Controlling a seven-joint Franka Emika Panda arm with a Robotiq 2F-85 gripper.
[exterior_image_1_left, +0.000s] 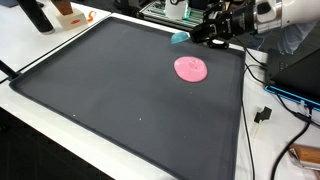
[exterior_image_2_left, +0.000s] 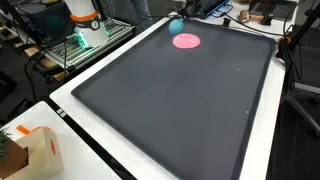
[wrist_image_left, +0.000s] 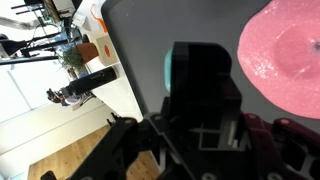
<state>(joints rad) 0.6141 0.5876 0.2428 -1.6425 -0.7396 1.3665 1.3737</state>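
Observation:
My gripper (exterior_image_1_left: 196, 35) hangs over the far edge of a black mat (exterior_image_1_left: 120, 100). Its black fingers are half open, holding a black object with a teal end (exterior_image_1_left: 179, 38). In the wrist view the held object forms one dark block between the fingers, and only a teal sliver (wrist_image_left: 169, 68) shows beside it. A flat round pink disc (exterior_image_1_left: 190, 68) lies on the mat just in front of the gripper. It shows in the other exterior view (exterior_image_2_left: 186, 41) with the held object's teal end (exterior_image_2_left: 176, 25) behind it, and it fills the upper right of the wrist view (wrist_image_left: 285, 55).
The mat lies on a white table (exterior_image_2_left: 75, 110). A cardboard box (exterior_image_2_left: 35, 150) stands at a table corner. Cables (exterior_image_1_left: 265, 115) and equipment (exterior_image_1_left: 290, 80) lie along one side. An orange-and-white item (exterior_image_2_left: 82, 12) and racks stand beyond the table.

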